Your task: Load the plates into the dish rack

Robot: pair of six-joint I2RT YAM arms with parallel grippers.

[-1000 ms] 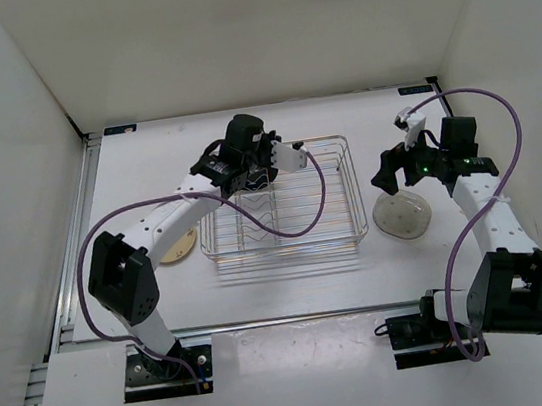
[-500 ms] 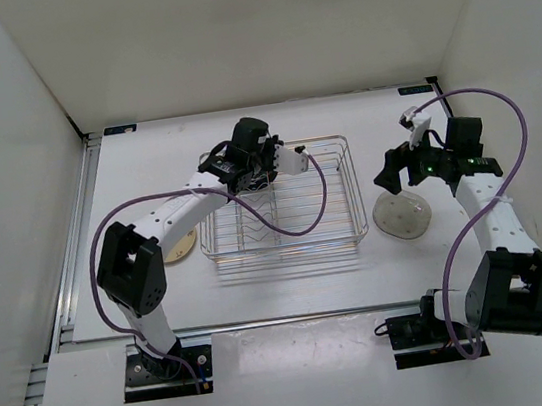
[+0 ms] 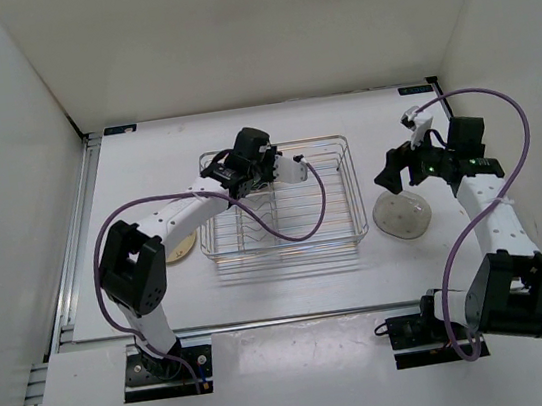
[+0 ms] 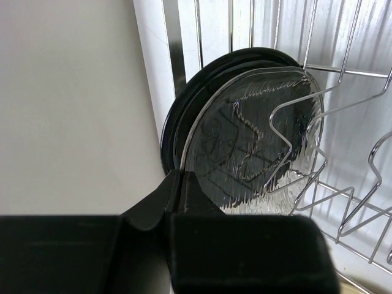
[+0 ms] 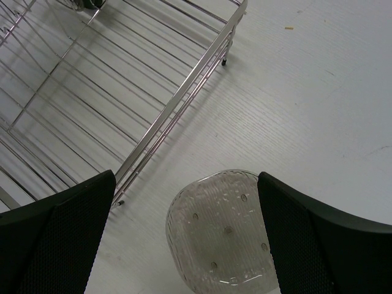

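left wrist view: left gripper (image 4: 182, 184) jaws clamped on the rim of a clear plate (image 4: 245, 141) standing in the dish rack (image 5: 184, 89) against a black plate (image 4: 177, 116). right gripper (image 5: 185, 184) jaws gape wide over a textured plate (image 5: 223, 233) on the desk (image 5: 306, 92).

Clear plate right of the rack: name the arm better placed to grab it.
Right. The right gripper, open, hangs over that plate; the left gripper is shut on a translucent plate in the dish rack.
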